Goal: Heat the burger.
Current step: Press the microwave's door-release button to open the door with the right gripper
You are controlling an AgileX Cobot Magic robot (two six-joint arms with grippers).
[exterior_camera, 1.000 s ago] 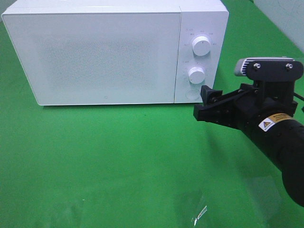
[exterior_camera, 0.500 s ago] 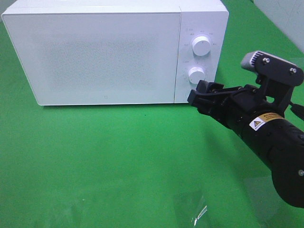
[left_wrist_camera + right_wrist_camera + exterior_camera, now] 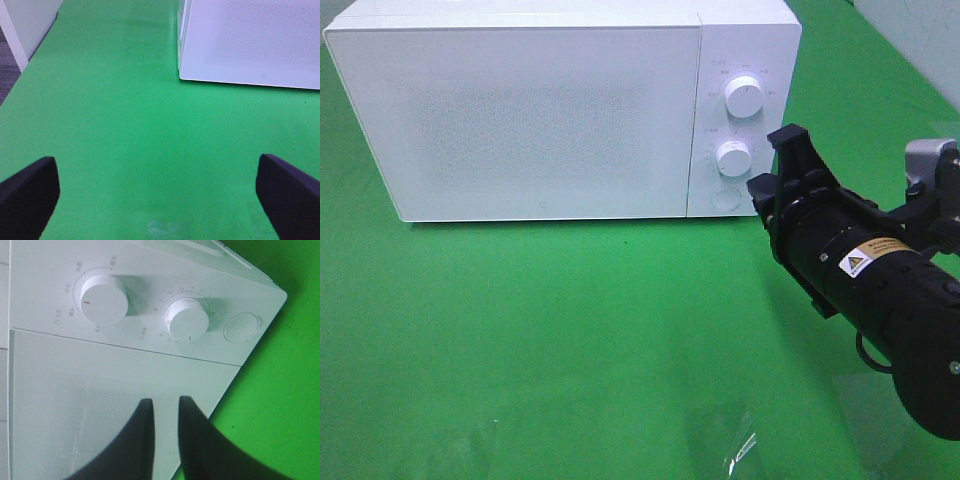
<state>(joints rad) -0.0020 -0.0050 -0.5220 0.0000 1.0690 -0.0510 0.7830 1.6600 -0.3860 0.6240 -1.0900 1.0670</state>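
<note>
The burger is out of view in every frame. A white microwave (image 3: 540,110) stands at the back of the green table with its door shut. Its panel carries an upper knob (image 3: 745,97), a lower knob (image 3: 733,158) and a round button (image 3: 725,198). My right gripper (image 3: 782,160) hovers just right of the panel, rolled on its side. In the right wrist view its fingers (image 3: 165,402) stand almost together, nothing between them, pointing at the microwave (image 3: 100,405) below the lower knob (image 3: 187,319). My left gripper (image 3: 160,200) is open above bare green cloth, short of the microwave (image 3: 250,40).
A crumpled piece of clear plastic (image 3: 740,445) lies near the table's front edge. A pale panel (image 3: 920,40) stands at the back right. The left wrist view shows a white board (image 3: 20,30) along the table's side.
My right arm has rolled its wrist and stayed almost in place beside the control panel. Its jaws have narrowed from wide apart to almost touching. The left gripper has stayed open.
</note>
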